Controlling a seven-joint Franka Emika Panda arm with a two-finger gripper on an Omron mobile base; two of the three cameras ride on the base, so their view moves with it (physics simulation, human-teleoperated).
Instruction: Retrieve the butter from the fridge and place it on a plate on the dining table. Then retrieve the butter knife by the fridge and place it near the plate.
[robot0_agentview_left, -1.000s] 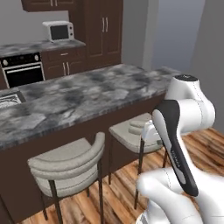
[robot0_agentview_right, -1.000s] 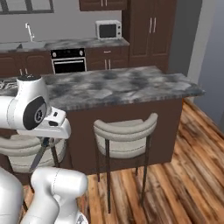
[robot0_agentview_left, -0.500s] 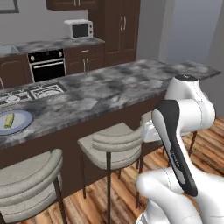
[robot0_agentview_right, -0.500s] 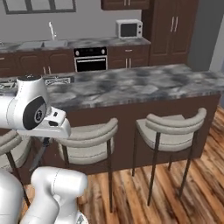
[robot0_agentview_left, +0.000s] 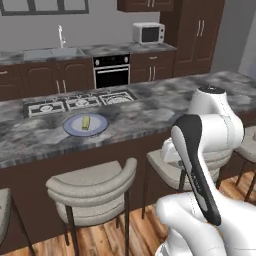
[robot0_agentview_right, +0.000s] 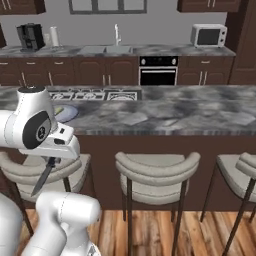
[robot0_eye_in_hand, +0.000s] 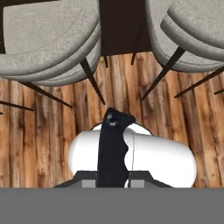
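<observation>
Butter lies on plate; gripper clamps butter knife.

arm folded tight above base, upper link raised, forearm bent back down, hand tucked low on near side, pointed downward toward floor. gripper seen under white wrist block in right base view, jaws closed on butter knife, blade hung down and slightly left. in hand view, black handle clamped between fingertips, knife extended away from hand.
</observation>
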